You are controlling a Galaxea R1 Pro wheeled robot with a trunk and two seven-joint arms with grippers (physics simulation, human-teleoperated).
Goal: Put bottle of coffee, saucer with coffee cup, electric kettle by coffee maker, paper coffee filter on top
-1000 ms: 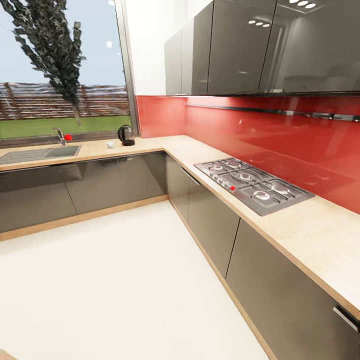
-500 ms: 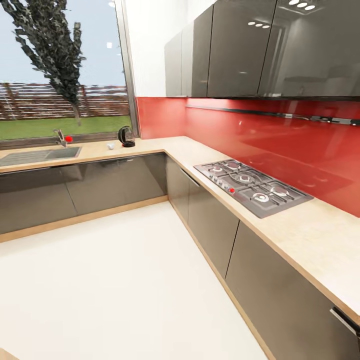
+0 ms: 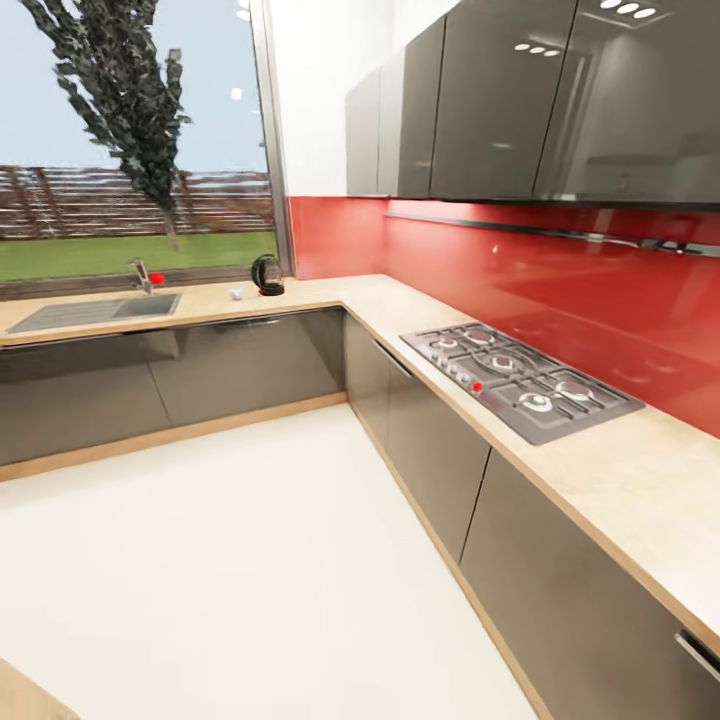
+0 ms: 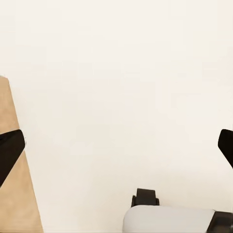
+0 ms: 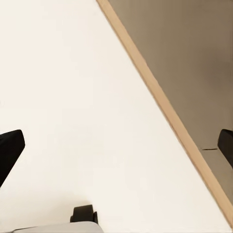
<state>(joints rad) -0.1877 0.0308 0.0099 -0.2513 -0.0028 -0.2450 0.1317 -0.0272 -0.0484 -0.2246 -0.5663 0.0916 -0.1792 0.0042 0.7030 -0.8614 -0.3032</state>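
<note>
Far off on the back countertop [image 3: 320, 292], beside the window, stands a small black rounded appliance [image 3: 267, 275], by its look the coffee maker. A tiny white cup-like thing [image 3: 236, 293] sits just left of it. Bottle, filter, saucer and kettle are out of view. In the left wrist view my left gripper [image 4: 116, 150] hangs open over the white floor, its dark fingertips [image 4: 9, 153] at the picture's edges. My right gripper [image 5: 116, 148] is likewise open and empty above the floor, near a cabinet's wooden plinth [image 5: 160, 97].
An L-shaped counter runs along the back and right walls, with a sink [image 3: 95, 312] and faucet [image 3: 145, 275] at the left and a gas cooktop [image 3: 520, 380] at the right. Dark cabinets hang above. A wooden corner [image 3: 30, 695] juts in beside me.
The whole picture has slid right, so the camera has turned a little left. The wooden corner at the lower left shows more. Nothing on the counter has moved.
</note>
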